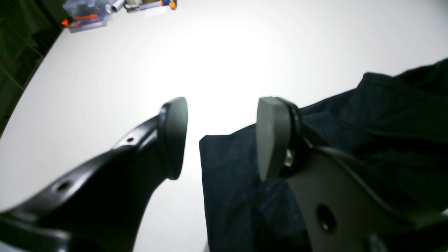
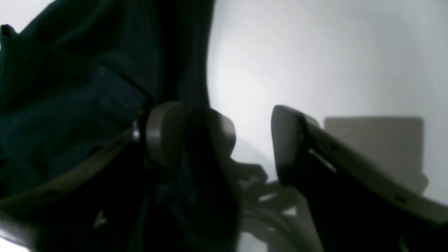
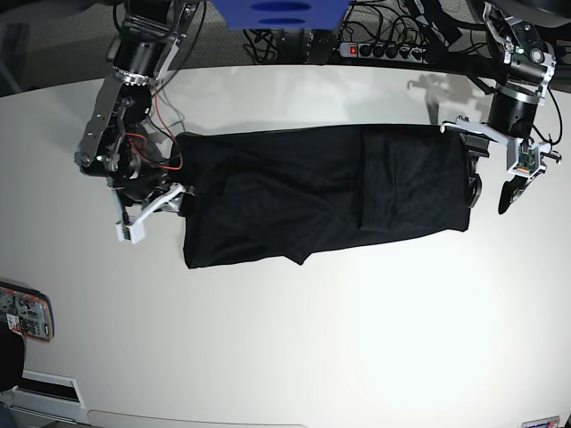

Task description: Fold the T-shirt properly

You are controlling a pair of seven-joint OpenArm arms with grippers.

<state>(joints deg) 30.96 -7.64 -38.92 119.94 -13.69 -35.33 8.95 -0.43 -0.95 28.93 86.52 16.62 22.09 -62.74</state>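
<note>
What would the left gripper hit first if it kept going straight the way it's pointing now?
Probably the white table, right at the edge of the T-shirt: the left gripper straddles that edge, open. Depth is unclear.

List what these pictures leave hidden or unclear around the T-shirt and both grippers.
- Base view: the T-shirt covers its own underside folds.
- Right wrist view: dark blur hides whether the right gripper touches cloth.
- Left wrist view: the left gripper blocks the shirt corner; far clutter is too small.

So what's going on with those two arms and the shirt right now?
Left hand open at one shirt end. Right hand open at the other. T-shirt partly folded, flat on table. Nothing blocking.
</note>
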